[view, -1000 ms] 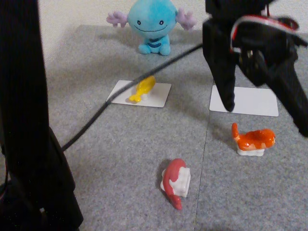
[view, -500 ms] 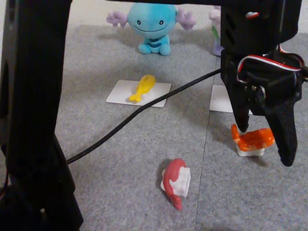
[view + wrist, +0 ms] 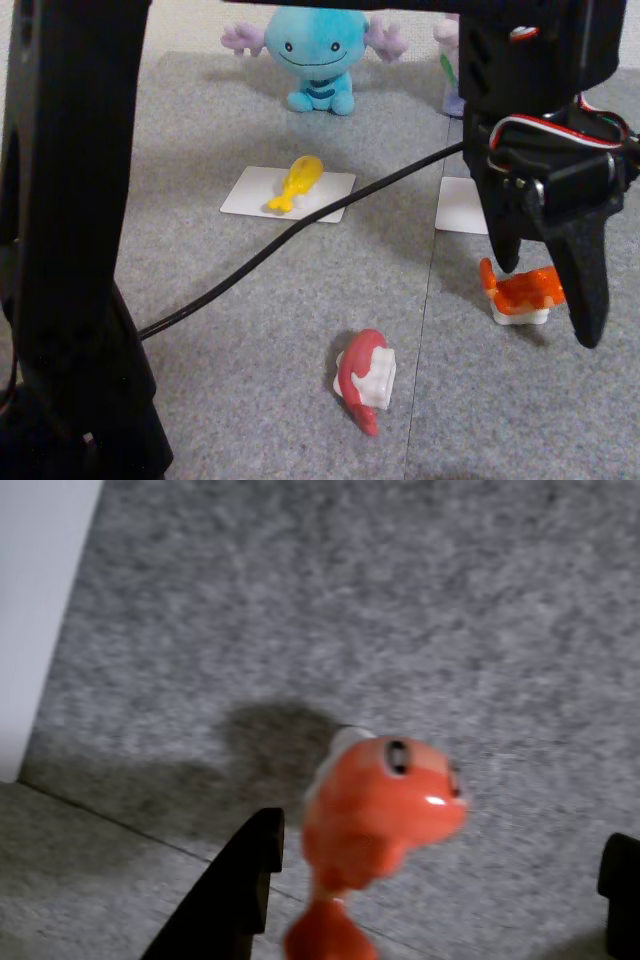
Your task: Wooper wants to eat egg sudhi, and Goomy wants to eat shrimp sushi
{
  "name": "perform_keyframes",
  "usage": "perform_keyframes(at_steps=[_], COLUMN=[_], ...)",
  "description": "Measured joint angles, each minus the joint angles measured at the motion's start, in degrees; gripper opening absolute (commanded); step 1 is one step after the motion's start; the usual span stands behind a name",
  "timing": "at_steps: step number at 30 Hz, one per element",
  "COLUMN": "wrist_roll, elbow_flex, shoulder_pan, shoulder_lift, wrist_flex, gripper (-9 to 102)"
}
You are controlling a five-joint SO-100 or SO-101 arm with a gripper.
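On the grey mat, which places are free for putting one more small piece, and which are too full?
Free: the mat between Wooper and the card bearing the egg sushi, and the bottom right corner beyond the red sushi. Crowded: around the shrimp sushi, where the gripper straddles it, and along the cable.

**Hidden and cut off**

In the fixed view the arm covers most of Goomy (image 3: pixel 449 75) and the right-hand white card (image 3: pixel 460 206). One finger (image 3: pixel 585 290) overlaps the shrimp sushi (image 3: pixel 520 292). The wrist view is blurred; the shrimp's tail (image 3: pixel 325 935) leaves the bottom edge.
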Motion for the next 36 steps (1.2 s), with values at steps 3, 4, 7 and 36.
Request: perform_keyframes(at_steps=[3, 4, 7, 36], wrist_roll=[1.0, 1.1, 2.0, 1.0], elbow_flex=[0.0, 0.0, 0.0, 0.0], shoulder_pan=[-1.8, -2.0, -2.2, 0.8], shoulder_lift=[-1.3, -1.7, -1.8, -3.6], wrist_flex=[-0.8, -1.2, -1.6, -1.7], gripper=[35, 34, 27, 2])
